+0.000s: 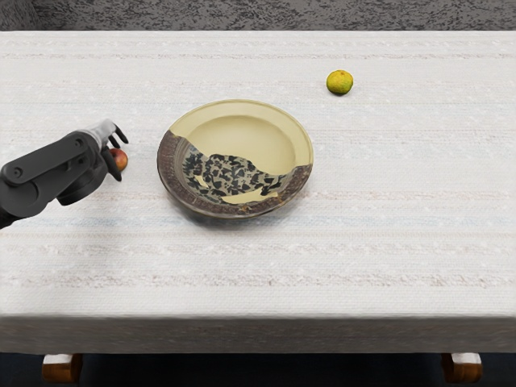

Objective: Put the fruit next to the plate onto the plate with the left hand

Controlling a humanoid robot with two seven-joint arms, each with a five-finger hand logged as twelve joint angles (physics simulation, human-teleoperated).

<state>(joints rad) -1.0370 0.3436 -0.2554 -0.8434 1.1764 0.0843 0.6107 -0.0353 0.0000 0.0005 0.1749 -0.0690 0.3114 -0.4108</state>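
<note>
Small red fruit (119, 160) was just left of the plate (172, 165), apart from its rim, not on it. My left hand (102, 150) was at it, fingers (119, 134) open, not yet holding it; the fruit was resting on the white table (387, 242). A yellow-green citrus fruit (339, 81) sat well apart, beyond the plate's right side.

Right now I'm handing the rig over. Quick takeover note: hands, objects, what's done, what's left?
Left hand: at the red fruit, just left of the plate; fingers open, not yet holding it.
Right hand: not in view.
Yellow-green fruit: far side of the table, up and right of the plate, well apart from it.
Done: reach to the red fruit. No fruit on the plate yet.
Left: secure the red fruit, lift, carry right, set it on the plate.
</note>
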